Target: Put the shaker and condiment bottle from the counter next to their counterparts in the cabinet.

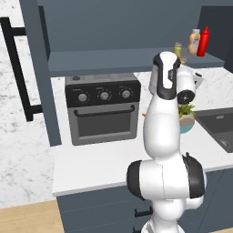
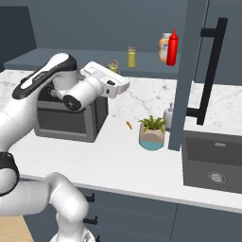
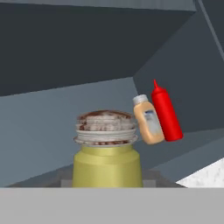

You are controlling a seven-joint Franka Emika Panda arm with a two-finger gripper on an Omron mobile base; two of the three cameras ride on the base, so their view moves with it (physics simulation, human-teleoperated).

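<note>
The hand is up at shelf height now, closed around the shaker, which fills the lower middle of the hand view with its grey cap on top. In the right base view that same shaker pokes up just past the white wrist, near the front edge of the cabinet shelf.

Ahead of the hand and a little to one side stands the twin shaker, upright on the shelf board (apart from the held one, not touching). Further along the shelf from the hand, the red bottle stands right against the tan bottle; in the hand view the two overlap, red in front and to the right. From the left base view the red bottle and tan bottle sit side by side on the shelf beyond the arm.

Below the hand lies the white tabletop, with a toaster oven under the arm's elbow, a small potted plant off to the side, and a dark sink further out.
</note>
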